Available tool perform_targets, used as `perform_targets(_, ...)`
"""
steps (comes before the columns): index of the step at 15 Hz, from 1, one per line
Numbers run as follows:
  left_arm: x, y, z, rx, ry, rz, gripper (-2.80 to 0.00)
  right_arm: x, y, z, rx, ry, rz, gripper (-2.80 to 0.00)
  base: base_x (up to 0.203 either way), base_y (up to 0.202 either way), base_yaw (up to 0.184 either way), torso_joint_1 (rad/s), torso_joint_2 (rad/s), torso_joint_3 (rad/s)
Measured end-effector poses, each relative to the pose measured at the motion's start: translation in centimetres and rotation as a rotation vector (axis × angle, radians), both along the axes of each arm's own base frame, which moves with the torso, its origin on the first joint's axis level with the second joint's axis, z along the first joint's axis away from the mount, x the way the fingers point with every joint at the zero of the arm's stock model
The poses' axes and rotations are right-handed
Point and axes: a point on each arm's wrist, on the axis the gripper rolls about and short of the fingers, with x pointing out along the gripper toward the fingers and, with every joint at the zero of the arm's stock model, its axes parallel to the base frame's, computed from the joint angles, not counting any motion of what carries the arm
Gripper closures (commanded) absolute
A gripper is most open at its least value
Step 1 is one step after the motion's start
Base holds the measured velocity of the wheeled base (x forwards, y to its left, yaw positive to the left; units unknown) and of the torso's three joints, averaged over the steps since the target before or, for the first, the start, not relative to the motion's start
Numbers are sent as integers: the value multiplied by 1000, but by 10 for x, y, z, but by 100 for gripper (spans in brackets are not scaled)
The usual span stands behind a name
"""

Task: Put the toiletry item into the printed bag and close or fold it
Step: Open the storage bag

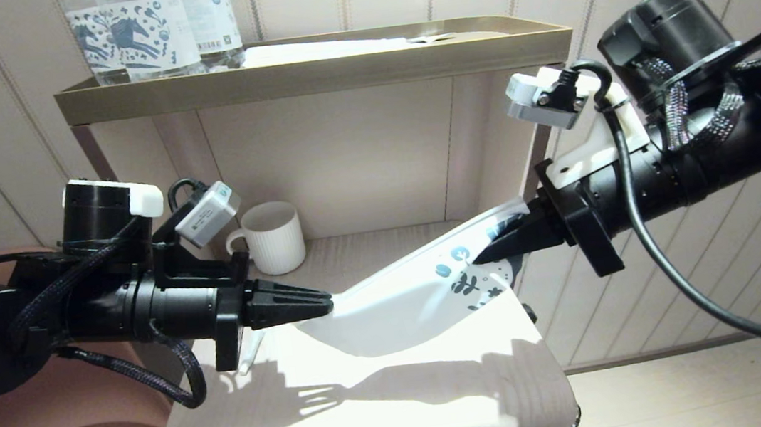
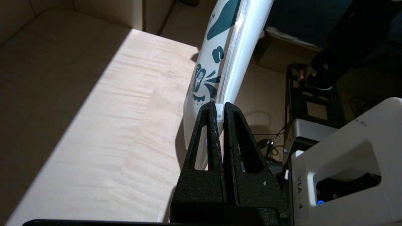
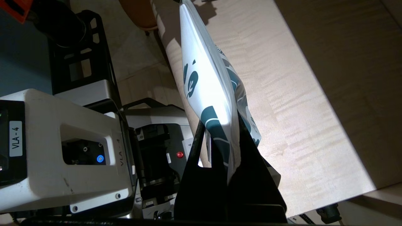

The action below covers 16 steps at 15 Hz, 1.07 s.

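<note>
Grippers: two; left gripper [image 1: 323, 306] at centre-left of the frame, fingers pinched onto the zip end of the printed bag [image 1: 418, 291]; right gripper [image 1: 489, 253] at centre-right, clamped on the bag's floral end
Bag: one; held clear above the table [image 1: 375, 415], mid-frame; long axis runs lower left to upper right, printed end higher, zip edge nearest the left fingers [image 2: 207, 125]
Toiletry item: partly visible; slim and white, on the table below the left gripper
Mug: one white mug [image 1: 274, 238] behind, centre-left
Bottles: three printed bottles [image 1: 152, 28] on the upper shelf [image 1: 314, 74], upper left

Head view frontal; wrist views close.
</note>
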Motion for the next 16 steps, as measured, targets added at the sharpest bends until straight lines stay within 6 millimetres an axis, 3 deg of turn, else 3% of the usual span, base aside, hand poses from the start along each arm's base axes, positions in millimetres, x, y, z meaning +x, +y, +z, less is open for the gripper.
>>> perform_targets(11, 4, -1, -4, 5, 13, 2, 0, -7, -19, 1, 9, -4, -36, 0, 0, 0, 0, 0, 0, 0)
perform_targets(16, 5, -1, -2, 1, 9, 4, 0, -6, -16, -5, 2, 13, -28, 0, 0, 0, 0, 0, 0, 0)
